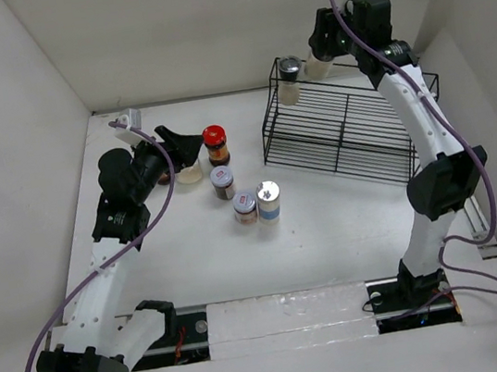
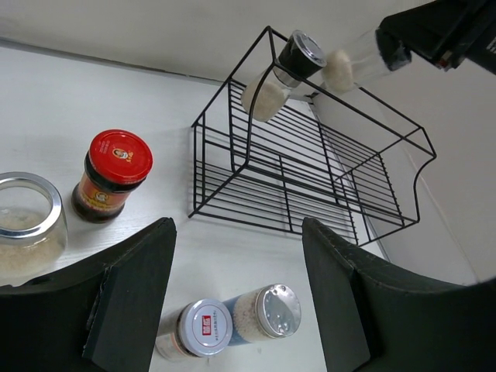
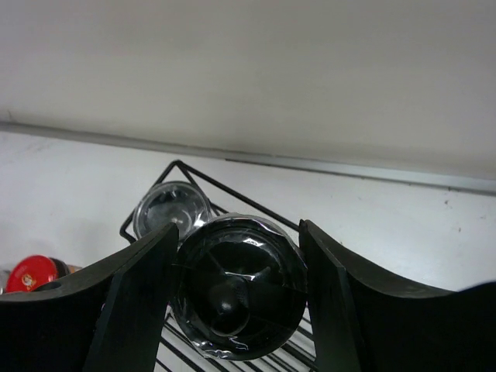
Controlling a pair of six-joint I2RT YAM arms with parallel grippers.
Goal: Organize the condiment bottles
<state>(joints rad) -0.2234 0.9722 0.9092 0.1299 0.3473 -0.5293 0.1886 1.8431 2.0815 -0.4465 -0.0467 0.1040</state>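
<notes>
Right claw [image 3: 239, 232]: closed on the held shaker [image 3: 239, 287], which fills the gap and touches both fingers. In the overhead view this shaker [image 1: 318, 65] has a clear body with pale contents and hangs in the upper right of the frame, above the rack's [image 1: 343, 130] far left corner. Whether it touches the wire cannot be told.

Rack shaker [image 1: 289, 80]: black collar, silver top, pale contents. It stands on the rack's upper tier at the far left corner, just beside the held shaker.

Left claw [image 2: 236, 232]: fingers stand moderately apart with nothing between them. It sits at centre left of the overhead frame, over the table [image 1: 330, 230].

Pale jar [image 1: 188, 172]: clear, silver rim, pale contents. It is on the table just outside the left claw's left finger [image 2: 128, 294], not inside the gap. Contact with the finger cannot be confirmed.

Red-cap jar [image 1: 215, 140]: dark contents, upright on the table, just right of the pale jar and left of the rack.

Dark jar [image 1: 222, 182]: upright, just below the red-cap jar in the overhead frame.

Label-cap jar [image 1: 245, 207] and silver-cap shaker [image 1: 269, 200]: upright side by side near frame centre, touching or nearly so. Both are well apart from the rack.

Six bottles stand on the table outside the rack, one stands in it, and one is in the right claw.
</notes>
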